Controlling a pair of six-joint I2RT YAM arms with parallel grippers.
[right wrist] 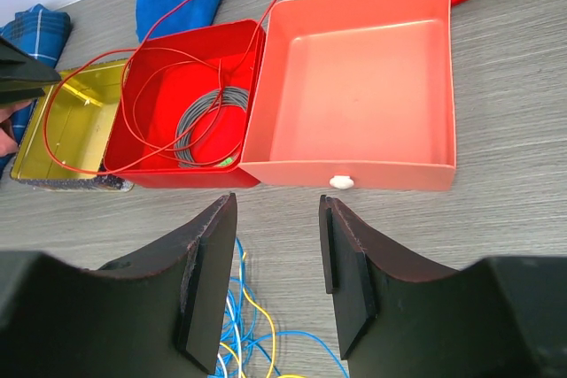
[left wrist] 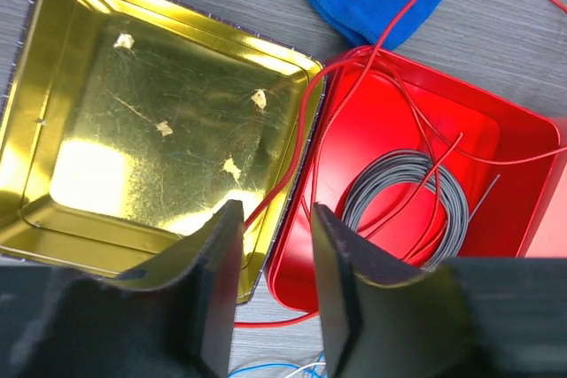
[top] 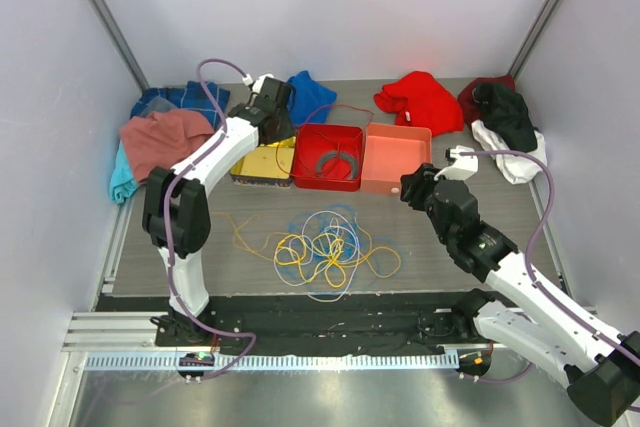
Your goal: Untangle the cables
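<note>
Cables [top: 320,247], yellow, blue and white, lie knotted on the bench [top: 430,257] between the arms. They look light, limp and springy, so I would take an outer loop. The red cable [left wrist: 299,135] crosses the red tin [left wrist: 496,130], between the parted jaws of the left tool [left wrist: 275,219]. The right tool [right wrist: 276,219] is open and empty.

Looks like a robotics lab test cell: plain white panels [top: 330,7] box in a grey worktop [top: 420,247], metal posts [top: 105,17] run up the corners, and the left arm [top: 215,152] and right arm [top: 520,272] are bolted by an aluminium rail [top: 110,331], with loose cables [top: 325,247] strewn between them.
</note>
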